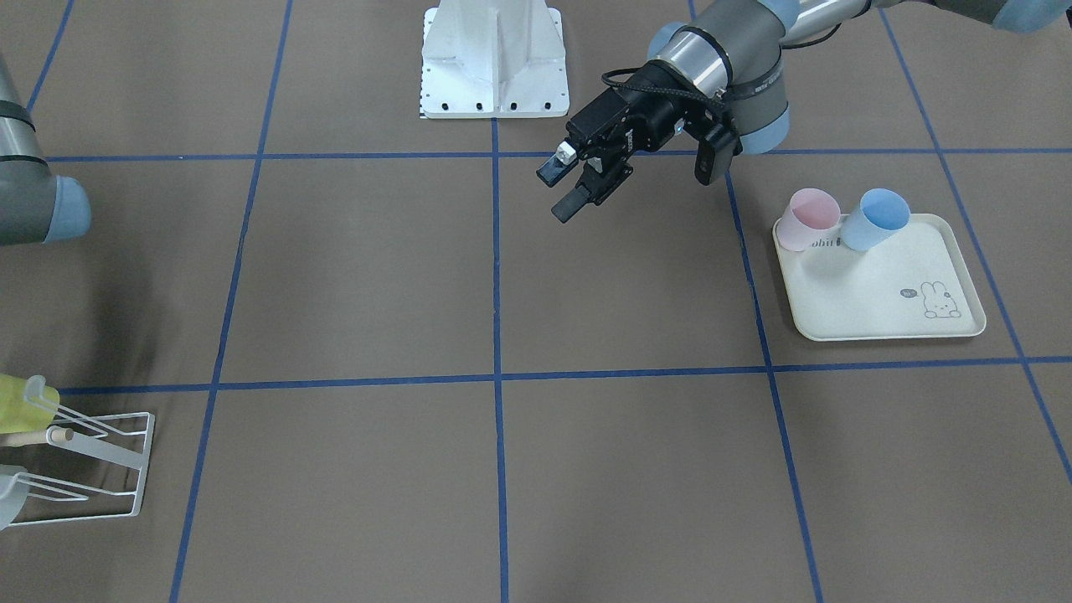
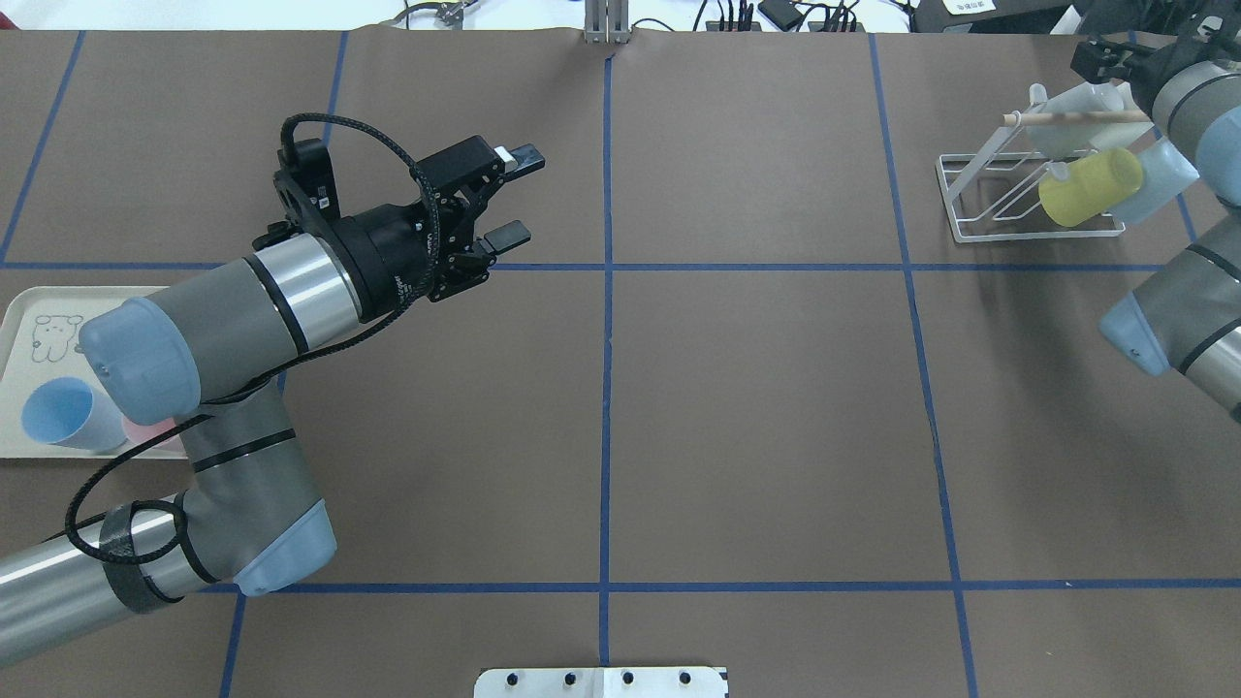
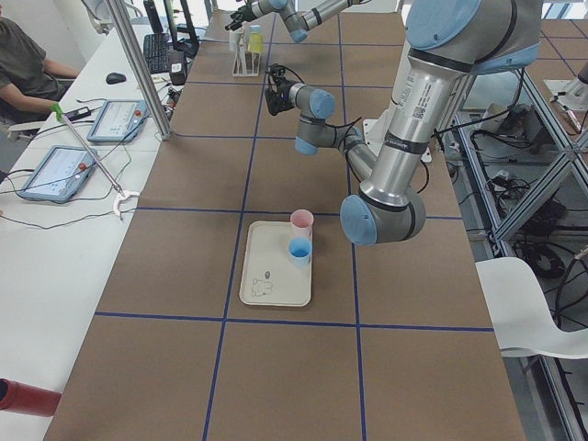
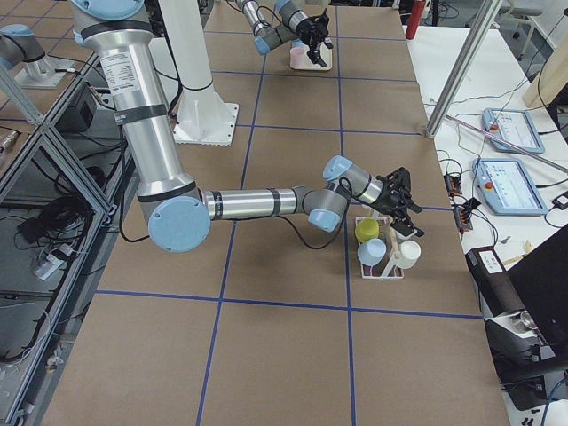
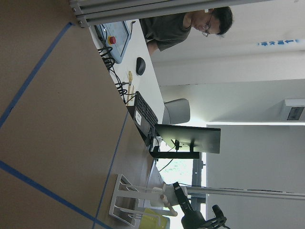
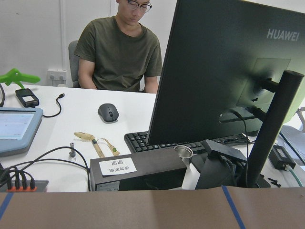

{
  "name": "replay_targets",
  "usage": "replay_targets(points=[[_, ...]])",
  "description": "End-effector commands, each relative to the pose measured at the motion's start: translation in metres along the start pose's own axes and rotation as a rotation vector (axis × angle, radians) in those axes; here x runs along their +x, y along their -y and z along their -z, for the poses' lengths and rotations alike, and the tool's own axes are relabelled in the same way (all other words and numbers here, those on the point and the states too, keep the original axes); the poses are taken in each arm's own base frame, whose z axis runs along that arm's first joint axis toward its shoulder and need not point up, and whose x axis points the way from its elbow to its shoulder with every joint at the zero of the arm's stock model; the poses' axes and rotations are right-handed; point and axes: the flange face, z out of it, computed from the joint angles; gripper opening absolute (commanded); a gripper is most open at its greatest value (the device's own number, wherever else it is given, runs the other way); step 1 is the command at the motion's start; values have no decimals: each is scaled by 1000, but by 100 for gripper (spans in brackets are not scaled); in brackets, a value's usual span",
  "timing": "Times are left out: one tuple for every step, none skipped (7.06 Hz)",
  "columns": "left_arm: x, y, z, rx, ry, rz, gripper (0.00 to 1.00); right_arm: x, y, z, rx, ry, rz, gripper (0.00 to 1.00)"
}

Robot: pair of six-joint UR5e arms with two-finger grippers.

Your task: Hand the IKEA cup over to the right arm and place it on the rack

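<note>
Leaning on the white wire rack (image 2: 1028,236) is a tapered yellow cup (image 2: 1091,186).

Brown table (image 1: 628,469) is sporting a grid of blue tape lines (image 1: 497,276). A cream tray (image 1: 879,293) with a little rabbit drawing is sitting flat inside one of the squares. Past the table's edge a person (image 6: 119,47) in a dark green tee is sitting at a white desk (image 6: 57,129), next to a big black Huawei monitor (image 6: 224,71). A keyboard (image 6: 140,140) is poking out from under the screen, a grey mouse (image 6: 108,112) is lying just beside it, and a black box (image 6: 138,169) with a white label is sitting up front. Two blue-framed tablets (image 3: 61,171) are lying on the side bench (image 3: 37,266), with a green-handled grabber stick (image 3: 89,152) resting by them. A white chair (image 3: 537,308) is standing on the opposite side.
</note>
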Motion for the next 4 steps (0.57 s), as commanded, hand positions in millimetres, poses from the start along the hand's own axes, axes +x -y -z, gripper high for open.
replay_targets(points=[[16, 0, 7, -1, -16, -9, 100, 10, 43, 20, -35, 87, -39, 100], [27, 8, 9, -5, 5, -23, 100, 23, 61, 27, -65, 131, -60, 100], [40, 23, 18, -14, 49, -42, 100, 28, 75, 38, -93, 174, -73, 100], [52, 45, 44, -25, 72, -68, 100, 27, 89, 64, -145, 206, -79, 100]])
